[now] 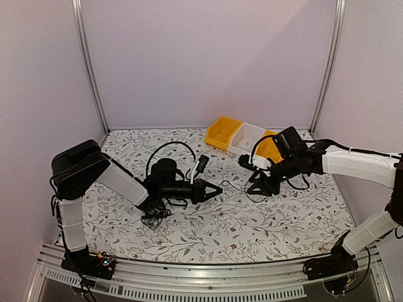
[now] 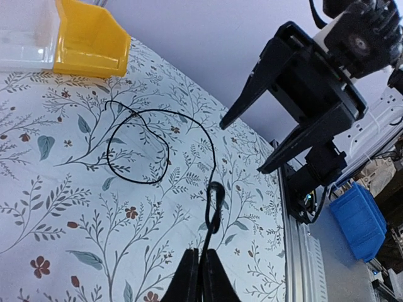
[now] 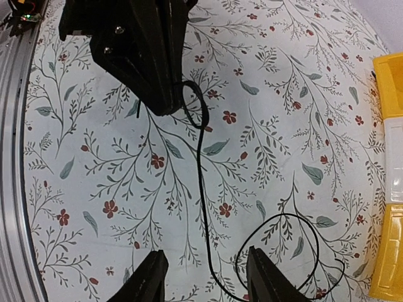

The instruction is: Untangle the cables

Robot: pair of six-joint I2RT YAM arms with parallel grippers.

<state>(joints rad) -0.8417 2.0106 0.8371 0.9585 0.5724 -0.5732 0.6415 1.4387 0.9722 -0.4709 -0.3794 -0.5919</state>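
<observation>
A thin black cable [image 2: 135, 148] lies on the floral table in a loose loop, and one end rises into my left gripper [image 2: 203, 277], which is shut on it. In the top view the left gripper [image 1: 217, 188] sits mid-table, with the cable [image 1: 234, 186] running right to my right gripper [image 1: 255, 189]. The right gripper [image 3: 203, 253] is open, and the cable [image 3: 201, 182] passes between its fingers without touching them. A loop [image 3: 296, 248] lies beside its right finger. A small scribbly clump of cables [image 1: 154, 217] lies under the left arm.
Two yellow bins [image 1: 222, 132] [image 1: 269, 146] and a white bin [image 1: 245, 138] stand at the back right. A black-and-white wrist camera sits behind the left gripper. The metal table rail [image 2: 296, 251] runs along the edge, with a blue bin [image 2: 359, 217] beyond it.
</observation>
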